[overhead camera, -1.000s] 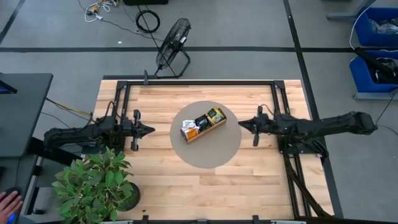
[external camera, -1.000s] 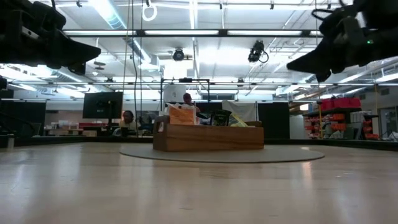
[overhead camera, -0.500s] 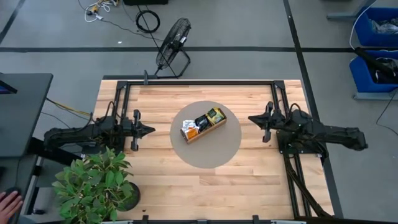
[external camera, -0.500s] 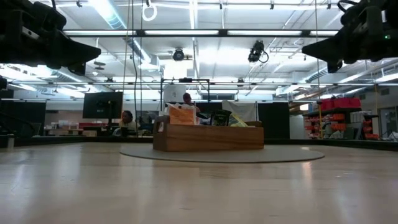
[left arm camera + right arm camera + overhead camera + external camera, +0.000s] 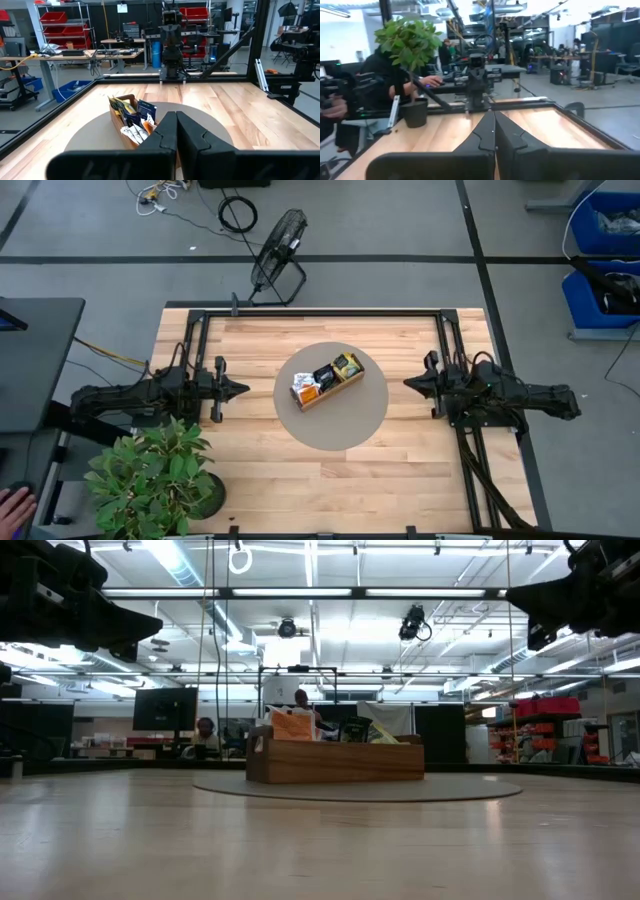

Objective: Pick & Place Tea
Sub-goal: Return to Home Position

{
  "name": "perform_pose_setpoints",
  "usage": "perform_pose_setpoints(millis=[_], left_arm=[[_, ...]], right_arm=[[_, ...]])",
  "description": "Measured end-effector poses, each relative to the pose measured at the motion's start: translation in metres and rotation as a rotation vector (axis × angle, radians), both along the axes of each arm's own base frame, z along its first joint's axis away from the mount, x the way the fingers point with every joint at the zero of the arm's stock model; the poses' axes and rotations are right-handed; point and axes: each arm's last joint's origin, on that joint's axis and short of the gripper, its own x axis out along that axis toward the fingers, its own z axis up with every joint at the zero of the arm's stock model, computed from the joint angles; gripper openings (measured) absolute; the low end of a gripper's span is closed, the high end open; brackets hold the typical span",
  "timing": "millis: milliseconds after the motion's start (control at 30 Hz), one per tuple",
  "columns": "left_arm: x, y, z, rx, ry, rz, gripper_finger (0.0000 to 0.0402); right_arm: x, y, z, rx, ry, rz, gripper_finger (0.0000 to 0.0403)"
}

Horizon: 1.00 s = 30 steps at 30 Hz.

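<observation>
Right gripper (image 5: 409, 383): you see it drawn back beside the round mat (image 5: 340, 430), fingers pressed together, empty.
Left gripper (image 5: 242, 389): unmoved at its side, pinched closed, empty.
Tea (image 5: 325, 376): packets standing in the wooden tray (image 5: 355, 380) on the mat.
Meaning: sorting looks finished; you're parking.

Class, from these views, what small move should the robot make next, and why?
Probably ease the right claw slightly farther back to rest. The tea all sits in the tray, both claws are shut and empty, and the left claw waits clear of it.
</observation>
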Motion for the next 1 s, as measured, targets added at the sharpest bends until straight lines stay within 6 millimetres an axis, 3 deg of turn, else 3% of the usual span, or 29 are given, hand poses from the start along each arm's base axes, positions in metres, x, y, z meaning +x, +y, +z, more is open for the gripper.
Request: perform_pose_setpoints(millis=[133,1000], left_arm=[[0.0,0.0,0.0,0.007,0.002,0.0,0.0004],[0.0,-0.001,-0.002,-0.115,-0.002,-0.03,0.0009]], right_arm=[[0.004,0.0,-0.015,0.009,0.025,-0.042,0.0],[0.004,-0.001,-0.022,0.014,0.111,-0.064,0.0]])
